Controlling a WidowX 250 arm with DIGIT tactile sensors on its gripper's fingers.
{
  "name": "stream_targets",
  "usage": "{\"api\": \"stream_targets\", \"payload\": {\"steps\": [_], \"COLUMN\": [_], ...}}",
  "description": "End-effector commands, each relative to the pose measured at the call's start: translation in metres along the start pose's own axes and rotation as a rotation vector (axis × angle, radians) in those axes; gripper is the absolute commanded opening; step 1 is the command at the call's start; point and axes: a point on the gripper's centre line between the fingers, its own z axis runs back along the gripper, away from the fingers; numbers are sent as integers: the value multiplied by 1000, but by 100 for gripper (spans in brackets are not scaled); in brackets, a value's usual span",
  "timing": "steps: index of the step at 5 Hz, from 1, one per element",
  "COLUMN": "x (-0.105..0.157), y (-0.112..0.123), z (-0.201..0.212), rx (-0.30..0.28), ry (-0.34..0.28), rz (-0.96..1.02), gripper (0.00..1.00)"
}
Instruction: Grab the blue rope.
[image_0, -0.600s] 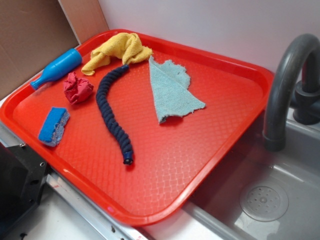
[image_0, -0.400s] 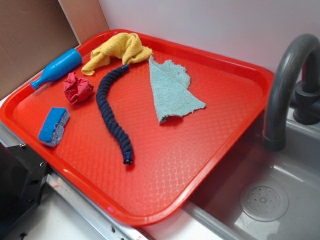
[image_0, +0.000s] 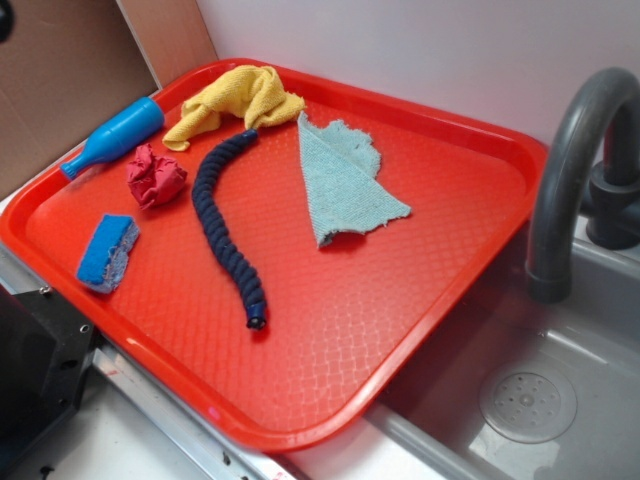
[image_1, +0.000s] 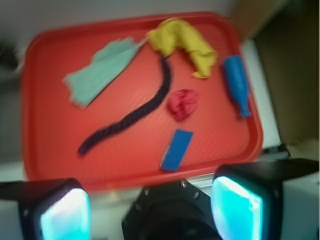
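Gripper (image_1: 150, 212) released, fingers wide apart, high above tray (image_0: 420, 330) near edge, touching nothing; rope (image_0: 222, 235) lying limp mid-tray in a curve, one end under yellow cloth (image_0: 235, 100), black tip toward front, between red wad (image_0: 155, 175) and teal cloth (image_0: 345, 180).

Blue rope (image_0: 222, 226) middle clear; yellow cloth (image_0: 235, 100) crowds far end.

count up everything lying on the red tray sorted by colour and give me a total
Blue: 3, the blue rope, bottle, sponge
Yellow: 1, cloth
Red: 1, crumpled cloth
Pale green: 1, cloth
Total: 6
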Motion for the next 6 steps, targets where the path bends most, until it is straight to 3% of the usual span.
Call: {"api": "stream_targets", "payload": {"steps": [1, 2, 3, 5, 6], "x": [31, 44, 41, 35, 34], "y": [-4, -2, -11, -24, -25], "z": [-33, -62, -97, -154, -180], "rx": [-62, -131, -81, 39, 90], "ry": [110, 225, 283, 251, 189], "rz": [537, 818, 945, 960, 972], "gripper": [100, 100, 100, 100, 100]}}
